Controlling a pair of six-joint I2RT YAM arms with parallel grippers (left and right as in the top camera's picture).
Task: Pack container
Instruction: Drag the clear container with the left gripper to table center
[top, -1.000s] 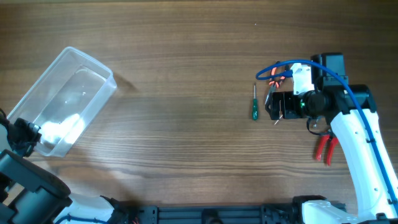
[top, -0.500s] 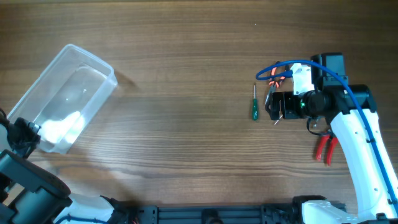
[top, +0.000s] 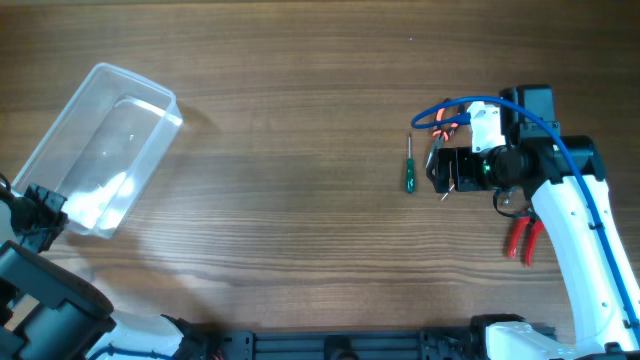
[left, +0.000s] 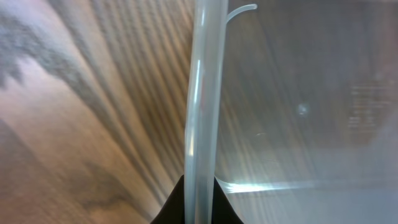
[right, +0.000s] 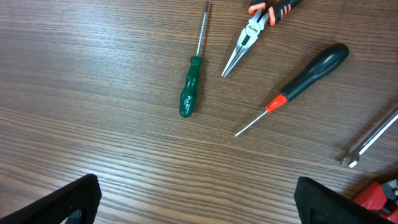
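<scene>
The clear plastic container (top: 100, 150) lies at the far left of the table, empty. My left gripper (top: 45, 212) is shut on its near rim; in the left wrist view the rim (left: 202, 112) runs between the two dark fingertips (left: 199, 202). My right gripper (top: 445, 170) is open and empty, hovering above the table among the tools. In the right wrist view its fingertips show at the bottom corners (right: 198, 202), above bare wood. A green screwdriver (right: 189, 93) lies just ahead of it, also seen overhead (top: 408, 172).
Orange-handled needle-nose pliers (right: 258, 25) and a black-and-red screwdriver (right: 305, 71) lie beside the green one. A metal tool tip (right: 367, 143) shows at the right. Red-handled pliers (top: 522, 238) lie by the right arm.
The container has shifted up and to the left in my left gripper, its far end swinging away. The right arm has not moved.
</scene>
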